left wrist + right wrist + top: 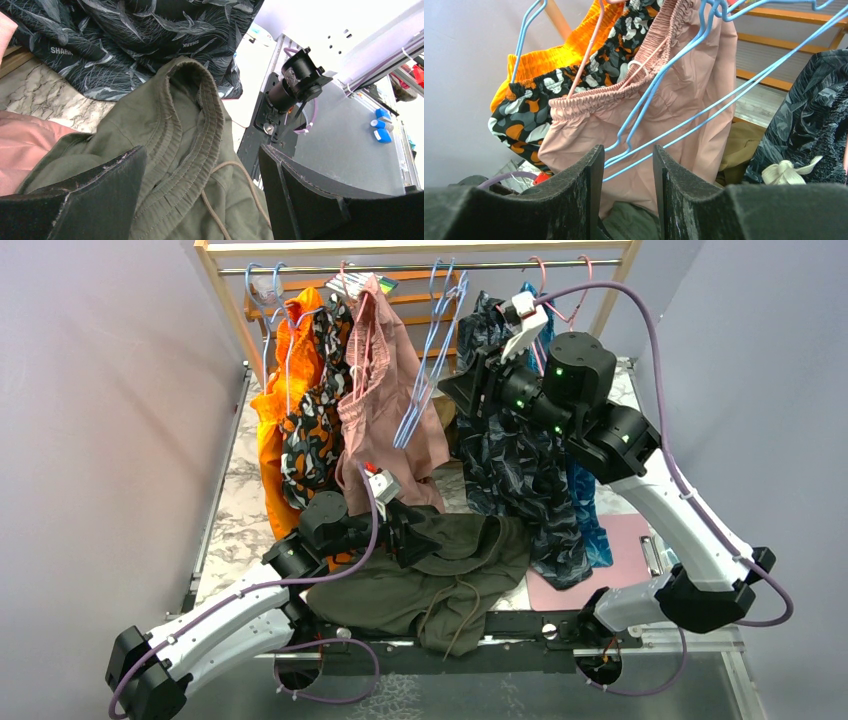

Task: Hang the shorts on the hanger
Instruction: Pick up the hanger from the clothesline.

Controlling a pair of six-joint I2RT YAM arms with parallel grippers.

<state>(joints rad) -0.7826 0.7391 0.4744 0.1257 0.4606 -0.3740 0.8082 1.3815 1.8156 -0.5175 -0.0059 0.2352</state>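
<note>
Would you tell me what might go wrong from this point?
Several light-blue hangers hang bunched just beyond the fingertips of the open right gripper, so reaching in might catch more than one. The open left gripper faces the bunched waistband of the shorts; it may pinch only one layer. The drawstring lies loose and could snag.

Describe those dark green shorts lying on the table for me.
The shorts are dark olive-green cloth, crumpled in a heap at the front of the marble-patterned table. Their gathered waistband stands bunched upward; a matching drawstring trails toward the near edge. The left gripper sits over the waistband, jaws open on either side; contact is unclear.
</note>
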